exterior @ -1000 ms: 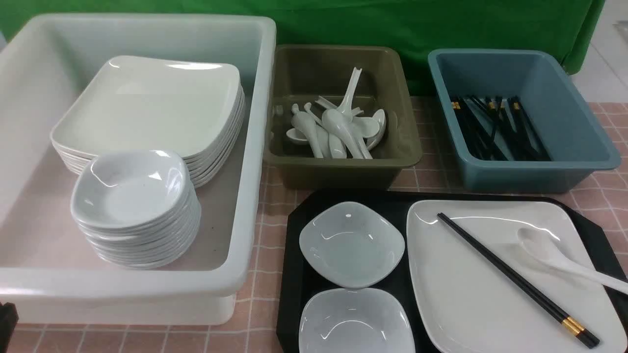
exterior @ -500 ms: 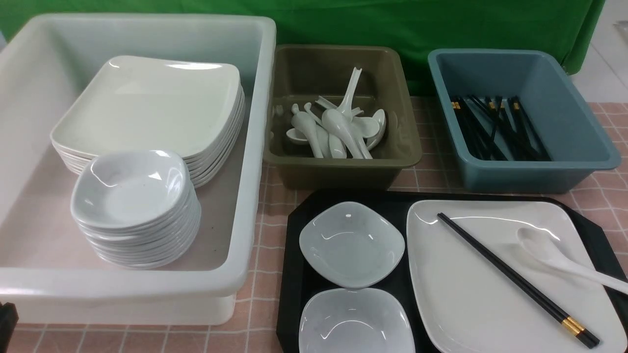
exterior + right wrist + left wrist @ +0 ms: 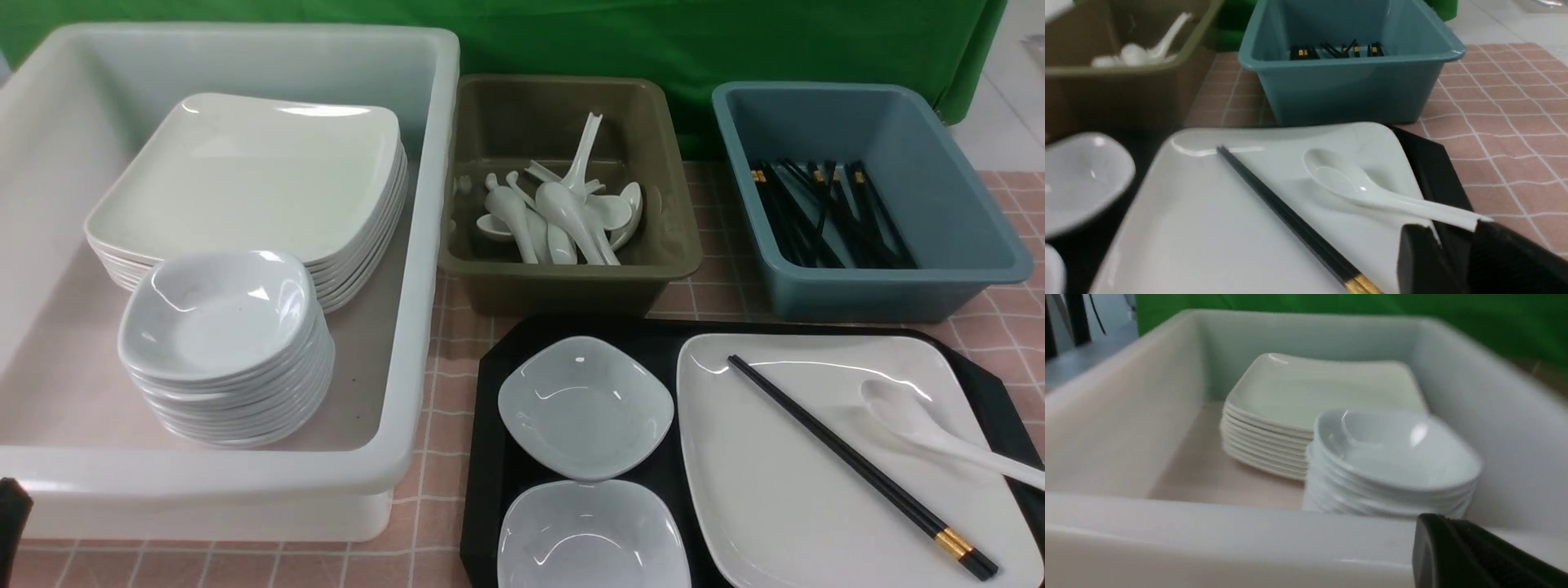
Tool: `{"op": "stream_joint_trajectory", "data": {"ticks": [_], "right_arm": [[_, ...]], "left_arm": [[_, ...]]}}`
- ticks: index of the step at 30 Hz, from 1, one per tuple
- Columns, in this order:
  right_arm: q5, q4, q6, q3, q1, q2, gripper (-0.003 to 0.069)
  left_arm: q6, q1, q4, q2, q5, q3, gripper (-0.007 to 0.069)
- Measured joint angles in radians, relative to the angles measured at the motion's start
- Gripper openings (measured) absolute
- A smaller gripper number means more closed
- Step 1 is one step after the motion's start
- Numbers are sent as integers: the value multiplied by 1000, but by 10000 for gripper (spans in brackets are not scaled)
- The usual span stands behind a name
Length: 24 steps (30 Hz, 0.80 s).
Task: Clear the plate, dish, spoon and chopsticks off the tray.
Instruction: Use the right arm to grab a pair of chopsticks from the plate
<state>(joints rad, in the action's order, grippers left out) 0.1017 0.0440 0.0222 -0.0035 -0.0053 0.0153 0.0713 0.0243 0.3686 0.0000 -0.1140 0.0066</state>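
The black tray point(image 3: 522, 331) lies at the front right. It carries two small pale dishes point(image 3: 584, 404) point(image 3: 592, 535) and the big white plate point(image 3: 784, 490). The black chopsticks point(image 3: 857, 461) lie slantwise across the plate. The white spoon point(image 3: 898, 408) rests on the plate with its handle running off the right rim. My right gripper point(image 3: 1453, 241) is open, and the end of the spoon's point(image 3: 1339, 179) handle lies well below its fingertips. My left gripper point(image 3: 1437, 526) is shut and empty at the near wall of the white bin. Only its tip point(image 3: 12, 510) shows in the front view.
The large white bin point(image 3: 424, 245) on the left holds a stack of plates point(image 3: 245, 171) and a stack of small dishes point(image 3: 216, 314). Behind the tray, an olive bin point(image 3: 571, 282) holds spoons and a blue bin point(image 3: 890, 294) holds chopsticks. Pink checked cloth covers the table.
The left gripper's tip has risen slightly at the lower left corner of the front view. Everything on the tray and in the bins has stayed put.
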Motion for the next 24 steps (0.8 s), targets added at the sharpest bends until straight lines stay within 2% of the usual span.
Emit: {"op": "stream_joint_trajectory", "data": {"ticks": [2,5,7,10,13,14,16,18,20,21,22,24], "right_arm": [[-63,50,163,0,0,0,242],[-160,77,403,0,0,0,242],[-209,84,488,0,0,0,237],[-228,87,525,0,0,0,237],[-288,86,543,0,2,0,234],[-288,86,543,0,2,0,234],[-275,59,538,-22,23,1,195],[-164,20,491,-115,55,17,112],[6,0,388,-283,102,83,35],[24,0,388,-283,106,91,32],[150,-6,318,-391,142,160,30],[345,-13,218,-540,194,284,30]], "left_arm": [[-28,0,148,1,65,0,21],[-66,0,214,1,154,0,21],[-108,0,227,1,211,0,21],[-207,0,233,0,310,0,21],[-406,0,128,1,370,-42,21],[-406,0,115,1,370,-49,21],[-495,0,-60,8,347,-144,21],[-549,0,-236,41,244,-292,21],[-553,0,-338,117,54,-459,21],[-553,0,-344,117,54,-475,21],[-522,0,-369,198,-118,-583,21],[-415,0,-357,311,-323,-713,21]]}}
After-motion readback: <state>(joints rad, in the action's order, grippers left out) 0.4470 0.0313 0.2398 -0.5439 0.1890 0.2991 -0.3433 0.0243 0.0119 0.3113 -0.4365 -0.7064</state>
